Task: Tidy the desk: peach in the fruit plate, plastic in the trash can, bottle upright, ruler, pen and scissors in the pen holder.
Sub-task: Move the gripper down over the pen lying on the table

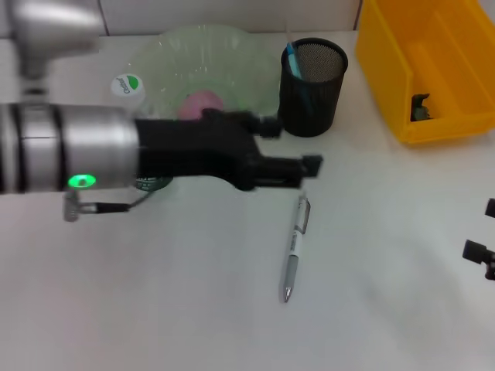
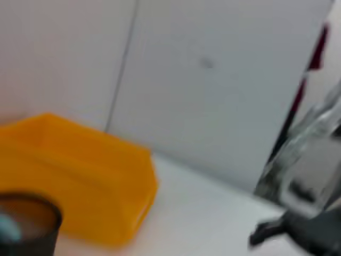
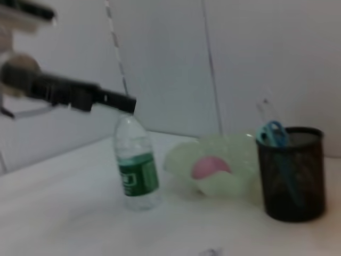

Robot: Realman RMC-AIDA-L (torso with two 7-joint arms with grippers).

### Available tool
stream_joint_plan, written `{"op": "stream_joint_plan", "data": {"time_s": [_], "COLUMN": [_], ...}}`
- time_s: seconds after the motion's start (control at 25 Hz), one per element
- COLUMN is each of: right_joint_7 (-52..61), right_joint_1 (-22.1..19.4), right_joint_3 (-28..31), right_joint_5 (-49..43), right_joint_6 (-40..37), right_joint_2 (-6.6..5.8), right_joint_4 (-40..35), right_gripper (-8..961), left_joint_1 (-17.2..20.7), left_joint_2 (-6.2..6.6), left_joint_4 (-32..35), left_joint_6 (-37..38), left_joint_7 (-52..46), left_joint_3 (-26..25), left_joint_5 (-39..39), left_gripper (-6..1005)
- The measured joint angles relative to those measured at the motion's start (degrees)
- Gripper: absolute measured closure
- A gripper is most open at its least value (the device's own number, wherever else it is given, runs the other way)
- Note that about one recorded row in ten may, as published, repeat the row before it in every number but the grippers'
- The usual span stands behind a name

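My left gripper (image 1: 290, 145) hangs open and empty just in front of the black mesh pen holder (image 1: 313, 85), above the table. A silver pen (image 1: 293, 249) lies on the table below it. Blue scissors (image 3: 273, 133) stand in the pen holder (image 3: 292, 173), with a faint clear strip beside them. The pink peach (image 1: 203, 102) rests in the green translucent fruit plate (image 1: 178, 54). The bottle (image 3: 136, 170) stands upright with its green label; in the head view my left arm covers most of it. My right gripper (image 1: 481, 230) is at the right edge, open.
A yellow bin (image 1: 445, 69) sits at the back right with a small dark item (image 1: 421, 108) inside. Bare white table lies around the pen and towards the front. A pale wall closes off the back.
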Motion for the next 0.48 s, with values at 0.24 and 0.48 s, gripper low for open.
{"op": "stream_joint_plan", "data": {"time_s": [0.24,0.48], "right_joint_7": [-2.2,-4.5], "right_joint_1": [-1.0,-0.8], "right_joint_3": [2.2,2.2], "right_joint_5": [-0.4,-0.5], "right_joint_6": [3.0,5.3], "right_joint_2": [0.0,-0.04], "right_joint_4": [1.9,4.2], "right_gripper": [127,127], "left_joint_1": [-5.4,-15.7], "left_joint_2": [-0.35,-0.58], "left_joint_4": [11.4,2.4], "left_joint_6": [-3.6,-5.5], "left_joint_7": [-31.0,-43.2], "left_joint_3": [10.4,21.7], "left_joint_5": [24.9,36.5], "left_gripper": [188,188]}}
